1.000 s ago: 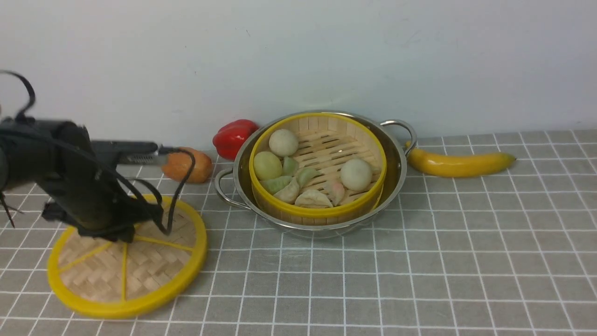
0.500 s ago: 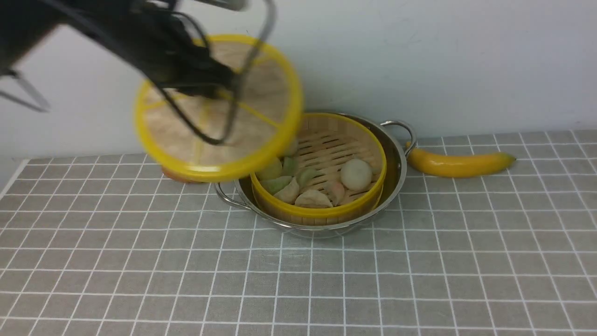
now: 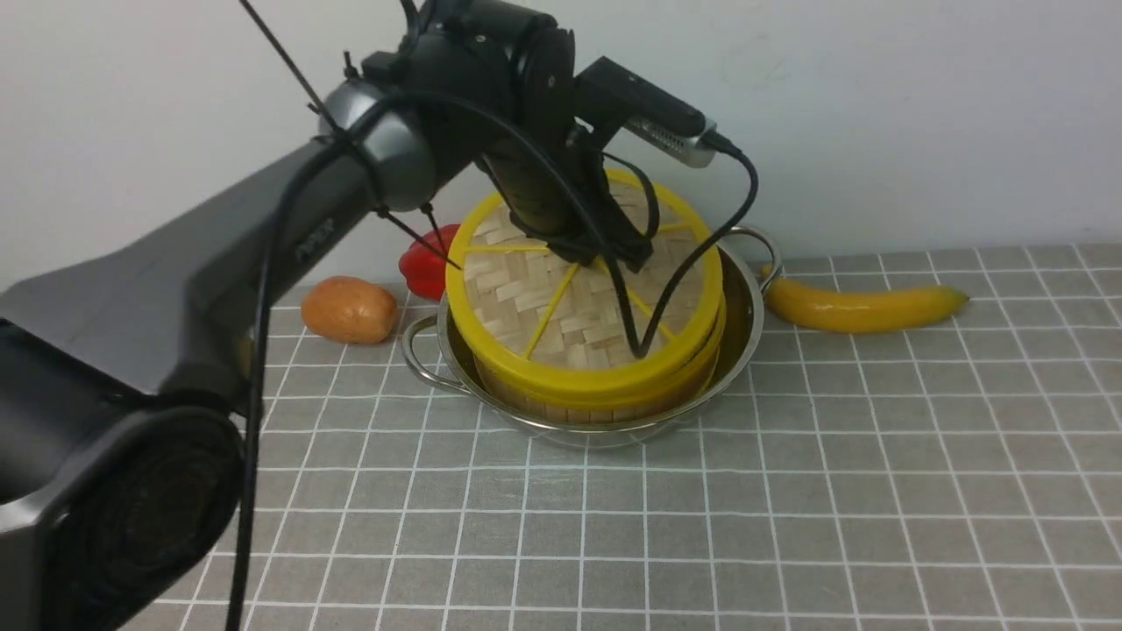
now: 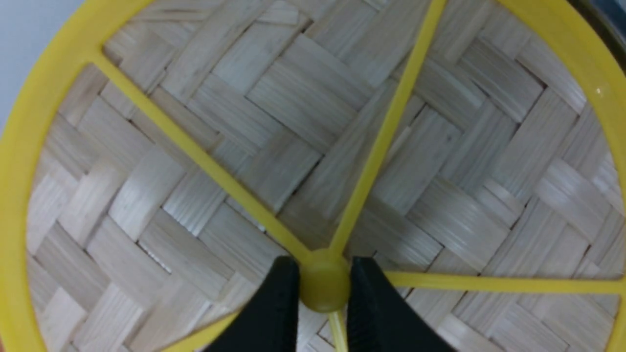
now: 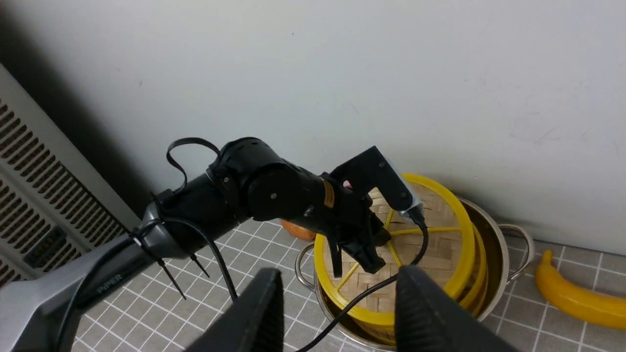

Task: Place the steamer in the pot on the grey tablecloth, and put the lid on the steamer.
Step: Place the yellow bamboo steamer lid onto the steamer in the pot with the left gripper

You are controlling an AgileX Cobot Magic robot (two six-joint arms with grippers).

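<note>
The shiny pot (image 3: 743, 302) stands on the grey tablecloth (image 3: 789, 491) with the bamboo steamer (image 3: 570, 412) inside it. The woven lid (image 3: 561, 324) with its yellow rim lies slightly tilted over the steamer's top and hides what is inside. My left gripper (image 3: 605, 250) is shut on the lid's central yellow hub; in the left wrist view its black fingers (image 4: 286, 293) press the hub (image 4: 325, 286) from both sides. My right gripper (image 5: 341, 276) hangs high and back from the pot, open, with nothing between its fingers. It is out of the front view.
A yellow banana (image 3: 863, 307) lies right of the pot. A red pepper (image 3: 425, 258) and an orange-brown potato (image 3: 349, 308) sit to its left by the wall. My left arm (image 3: 219, 263) crosses the left side. A vent panel (image 5: 29, 195) stands far left.
My left gripper lifted the lid off the cloth at the left, carried it up and to the right, and now holds it on top of the steamer in the pot.
</note>
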